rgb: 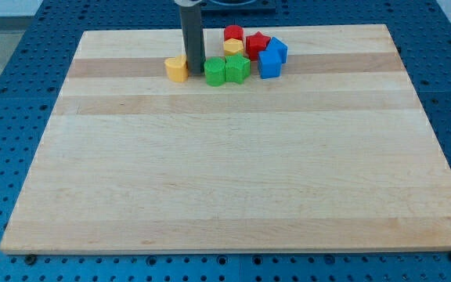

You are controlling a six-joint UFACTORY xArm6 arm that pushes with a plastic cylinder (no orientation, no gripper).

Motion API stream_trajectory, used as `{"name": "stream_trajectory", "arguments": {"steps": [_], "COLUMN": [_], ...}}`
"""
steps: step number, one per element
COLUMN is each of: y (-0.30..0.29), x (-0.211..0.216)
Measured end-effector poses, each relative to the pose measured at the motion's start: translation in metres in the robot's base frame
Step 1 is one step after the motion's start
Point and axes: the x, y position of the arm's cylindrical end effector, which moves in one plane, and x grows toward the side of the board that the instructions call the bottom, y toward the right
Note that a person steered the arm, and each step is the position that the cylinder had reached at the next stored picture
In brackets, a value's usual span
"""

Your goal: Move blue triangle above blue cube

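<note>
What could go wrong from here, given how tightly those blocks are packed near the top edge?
1. My tip sits between the yellow block and the green blocks, on the far side of the cluster from the blue triangle; a direct path would probably plough through the greens.
2. The blue triangle appears to touch the blue cube and sits beside the red block, so a push may drag them along.
3. The cluster is near the board's top edge, leaving little room above.

**Rod upright at the far edge**

Your arm comes down from the view's top as a straight dark rod, standing upright with no visible tilt. Only its lower stretch shows; the upper part runs out of the picture. My tip [196, 73] is at the bottom of the rod, down at the desk [225, 180], left of the view's centre.
</note>
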Motion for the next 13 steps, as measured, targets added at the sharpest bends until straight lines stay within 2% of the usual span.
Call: {"name": "stream_trajectory", "arguments": {"steps": [1,3,4,8,9,11,12,13], "y": [-0.007,-0.011,-0.028,-0.06,-0.068,-0.066,-0.045,-0.001], "x": [0.006,-0.054,-0.059,0.016,-0.002,-0.089,-0.112,-0.113]}}
